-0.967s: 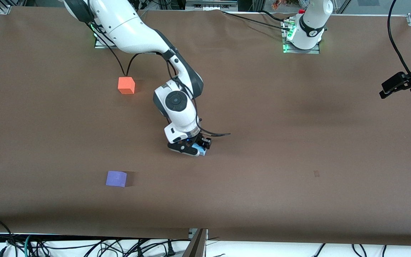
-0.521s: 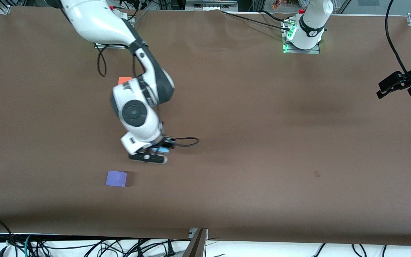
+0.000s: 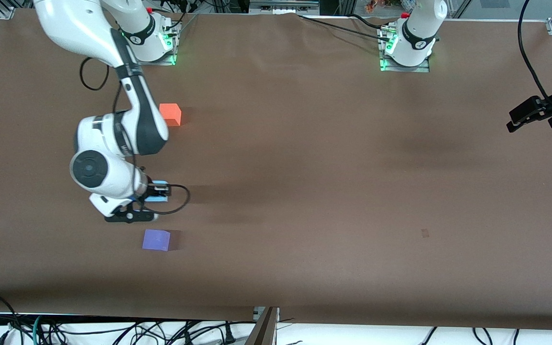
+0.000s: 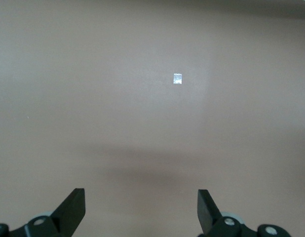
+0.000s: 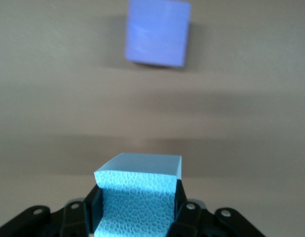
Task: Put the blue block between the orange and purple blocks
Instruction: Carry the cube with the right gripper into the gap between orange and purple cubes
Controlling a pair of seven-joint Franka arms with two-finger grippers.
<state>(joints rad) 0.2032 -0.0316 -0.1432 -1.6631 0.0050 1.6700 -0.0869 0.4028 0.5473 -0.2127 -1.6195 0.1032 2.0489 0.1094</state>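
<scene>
**Operator:** Between the fingers of the right gripper (image 3: 154,197) we have the blue block (image 5: 142,195), clamped on two opposite faces and carried above the table (image 3: 333,158). Why do we hold it this way?

**Technician:** We judge that a side grip leaves the underside free, so the block can be set flat on the surface. In the right wrist view the block fills the gap between the fingers, with its upper face showing clear of them.

**Operator:** Where do we stand relative to the other two cubes?

**Technician:** In the front view the right gripper hangs over the stretch of table between the orange block (image 3: 170,114) and the purple block (image 3: 156,239), closer to the purple one. The orange block lies farther from the front camera, the purple block nearer; both rest on the table, well apart. The right wrist view shows the purple block (image 5: 158,32) ahead of the held cube, with bare table between them.

**Operator:** Is the placement done?

**Technician:** Not yet, by our reading. The block is not seated on the table, and lowering and release remain.

**Operator:** And the other arm?

**Technician:** It waits at its own end of the table. The left gripper (image 4: 141,205) is over bare surface with its fingers spread and nothing between them.
</scene>
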